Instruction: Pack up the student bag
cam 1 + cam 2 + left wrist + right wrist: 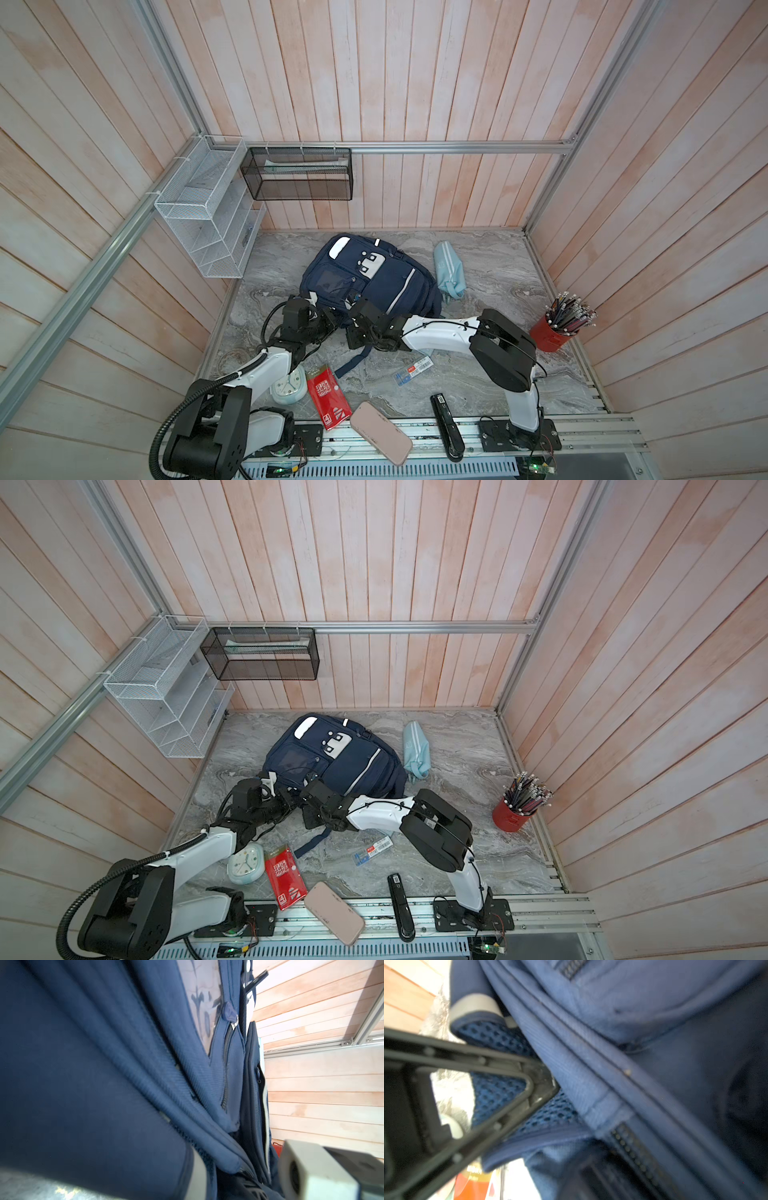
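Both pairs of jaws are closed, and each seems to pinch navy fabric. In the left wrist view a piped fold runs down left of a pale block (311, 1169), and in the right wrist view a seamed rim beside a zip passes the black finger (542, 1084). In both top views the left gripper (314, 301) and the right gripper (358, 304) sit close together at the lower edge of the student bag (374, 274). The bag lies front up in the middle of the marble table (519, 291), toward the back wall. The step looks like spreading the main opening: draw the two pinches apart and slightly upward, evenly, so the mouth gapes without dragging the bag, since a thin hold may slip. The blue pouch (449, 270), red booklet (328, 395) and pink case (380, 432) lie outside it
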### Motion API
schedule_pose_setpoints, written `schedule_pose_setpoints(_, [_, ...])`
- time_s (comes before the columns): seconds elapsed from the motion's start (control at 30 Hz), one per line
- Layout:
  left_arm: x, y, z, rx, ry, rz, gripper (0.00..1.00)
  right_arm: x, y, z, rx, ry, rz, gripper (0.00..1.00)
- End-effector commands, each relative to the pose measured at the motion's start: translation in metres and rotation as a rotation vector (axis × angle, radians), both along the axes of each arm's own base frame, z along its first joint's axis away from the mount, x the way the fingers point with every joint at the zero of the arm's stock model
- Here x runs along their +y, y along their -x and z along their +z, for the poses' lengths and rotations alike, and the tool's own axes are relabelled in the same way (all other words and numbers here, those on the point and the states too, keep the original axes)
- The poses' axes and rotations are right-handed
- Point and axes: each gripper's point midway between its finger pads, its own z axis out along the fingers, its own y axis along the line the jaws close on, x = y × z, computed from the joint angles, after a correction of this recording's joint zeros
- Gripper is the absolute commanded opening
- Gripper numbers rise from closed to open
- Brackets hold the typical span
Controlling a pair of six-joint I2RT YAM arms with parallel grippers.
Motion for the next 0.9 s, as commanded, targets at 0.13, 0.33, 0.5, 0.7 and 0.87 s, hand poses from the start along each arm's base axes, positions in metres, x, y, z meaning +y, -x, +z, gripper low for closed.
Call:
schedule_pose_setpoints(0.13, [0.066, -0.032, 0.001, -0.07, -0.131, 0.247, 0.0, -0.088, 0.017, -0.021, 0.202, 0.079, -0.071, 0.04])
schedule_pose_setpoints(0.33, [0.029, -0.021, 0.005, -0.074, -0.006, 0.167, 0.0, -0.066, 0.005, -0.005, 0.091, 0.023, -0.045, 0.2])
schedule_pose_setpoints(0.5, [0.015, -0.016, 0.008, -0.066, 0.025, 0.13, 0.0, -0.068, -0.007, -0.003, 0.011, 0.045, -0.099, 0.15])
schedule_pose_setpoints(0.7, [0.002, -0.01, 0.017, -0.072, 0.059, 0.101, 0.0, -0.032, 0.018, 0.023, -0.149, -0.006, 0.042, 0.21])
schedule_pose_setpoints(0.87, [-0.005, -0.006, 0.024, -0.079, 0.084, 0.091, 0.0, -0.038, -0.002, 0.006, -0.222, 0.083, -0.114, 0.37])
